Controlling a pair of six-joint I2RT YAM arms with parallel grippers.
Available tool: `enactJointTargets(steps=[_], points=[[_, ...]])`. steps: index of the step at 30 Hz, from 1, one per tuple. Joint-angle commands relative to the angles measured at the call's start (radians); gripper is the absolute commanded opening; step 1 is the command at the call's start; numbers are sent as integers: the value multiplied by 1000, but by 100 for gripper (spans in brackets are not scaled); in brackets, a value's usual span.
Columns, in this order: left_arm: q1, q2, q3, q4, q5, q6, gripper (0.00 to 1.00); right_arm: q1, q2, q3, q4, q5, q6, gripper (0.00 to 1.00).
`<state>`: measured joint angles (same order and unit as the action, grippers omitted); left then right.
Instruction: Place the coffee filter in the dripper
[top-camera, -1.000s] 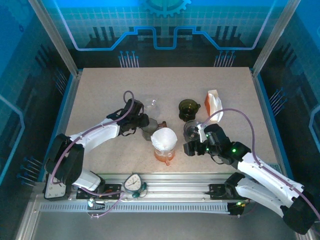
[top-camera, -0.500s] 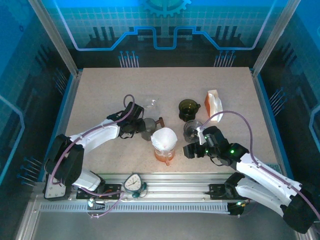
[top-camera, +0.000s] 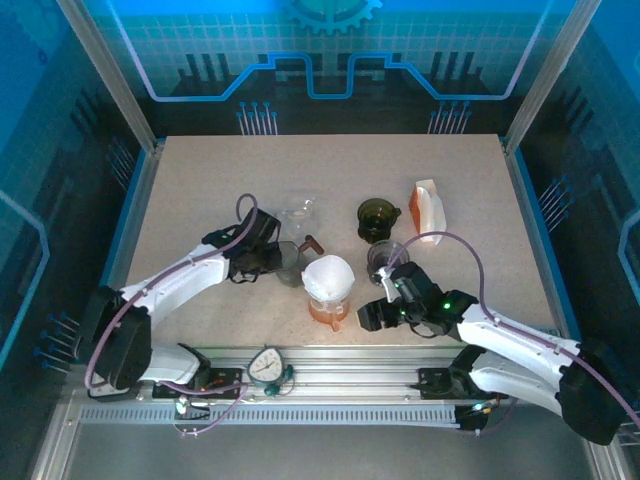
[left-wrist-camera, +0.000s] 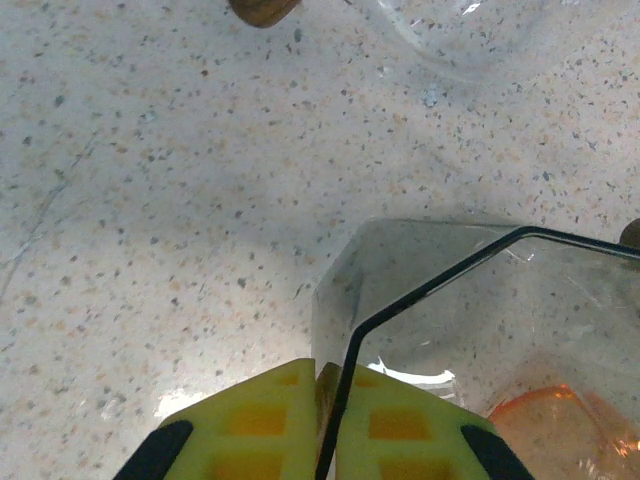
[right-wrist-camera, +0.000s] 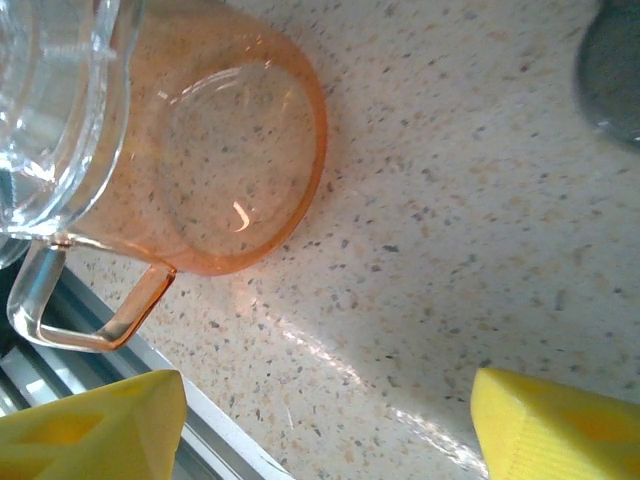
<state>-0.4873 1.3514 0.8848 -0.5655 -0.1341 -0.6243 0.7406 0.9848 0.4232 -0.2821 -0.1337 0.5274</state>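
at centre, coffee filter (top-camera: 328, 273) sits in dripper (top-camera: 325, 313); left gripper (left-wrist-camera: 327, 376) pinches glass (left-wrist-camera: 480, 310).

Left gripper (top-camera: 270, 257) backed off toward its own side and its fingers (left-wrist-camera: 250, 420) pinched shut on the clear glass (left-wrist-camera: 440, 310). Right gripper (top-camera: 373, 312) slid toward the near edge.

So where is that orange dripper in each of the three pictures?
Top external: the orange dripper sits just below the table's middle, under the white filter.
Left wrist: bottom right corner, seen through the clear vessel.
Right wrist: upper left, with its handle pointing to the bottom left.
Shared landmark: the speckled table that it stands on.
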Motion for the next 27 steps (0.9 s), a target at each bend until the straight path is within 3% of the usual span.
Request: enactJointTargets(steps=[1, 14, 27], points=[[0, -83, -29, -74, 33, -20, 0, 15, 28, -30, 94, -75, 23, 75], [51, -309, -132, -188, 74, -70, 0, 31, 227, -36, 373, -162, 36, 53], [107, -458, -120, -342, 16, -128, 0, 57, 412, 45, 518, -152, 34, 44]])
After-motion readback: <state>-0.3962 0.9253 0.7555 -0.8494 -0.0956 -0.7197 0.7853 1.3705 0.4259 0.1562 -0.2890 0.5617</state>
